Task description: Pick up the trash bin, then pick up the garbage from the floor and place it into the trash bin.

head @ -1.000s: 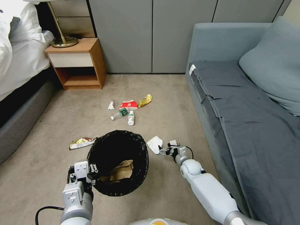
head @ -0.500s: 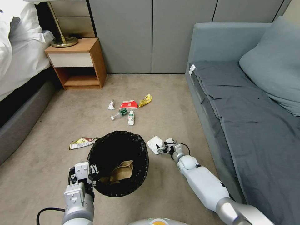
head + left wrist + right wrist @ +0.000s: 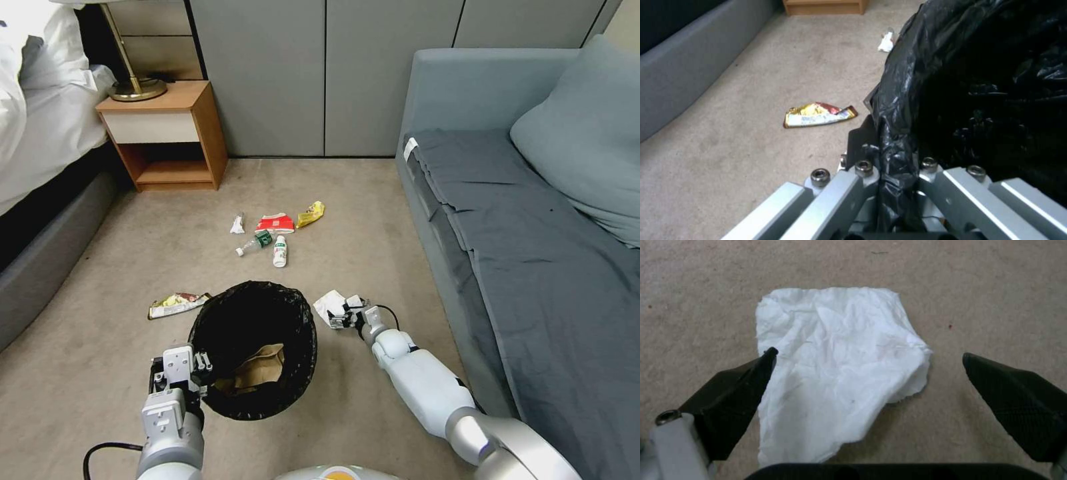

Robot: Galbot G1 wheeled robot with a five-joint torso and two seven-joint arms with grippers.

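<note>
The trash bin [image 3: 223,313], lined with a crinkled black bag, hangs just above the carpet, and my left gripper [image 3: 195,375] is shut on its near-left rim. The left wrist view shows the liner [image 3: 907,100] pinched between the fingers. A crumpled tan paper bag [image 3: 257,367] lies inside. My right gripper [image 3: 340,315] stands open over a white tissue [image 3: 328,305] to the right of the bin; the tissue [image 3: 835,373] lies flat between the black fingertips [image 3: 751,380]. More garbage lies beyond: a shiny wrapper [image 3: 175,304], a bottle [image 3: 255,243], a white bottle [image 3: 280,251], a red-white packet [image 3: 275,223].
A yellow wrapper [image 3: 311,213] and a small tissue wad [image 3: 237,225] lie by the far cluster. The grey sofa [image 3: 533,233] bounds the right side. The bed [image 3: 40,133] and a wooden nightstand [image 3: 167,133] stand to the left. Grey wall panels close the far end.
My right gripper has moved left along the floor until its open fingers straddle the white tissue. The left arm and bin have barely shifted.
</note>
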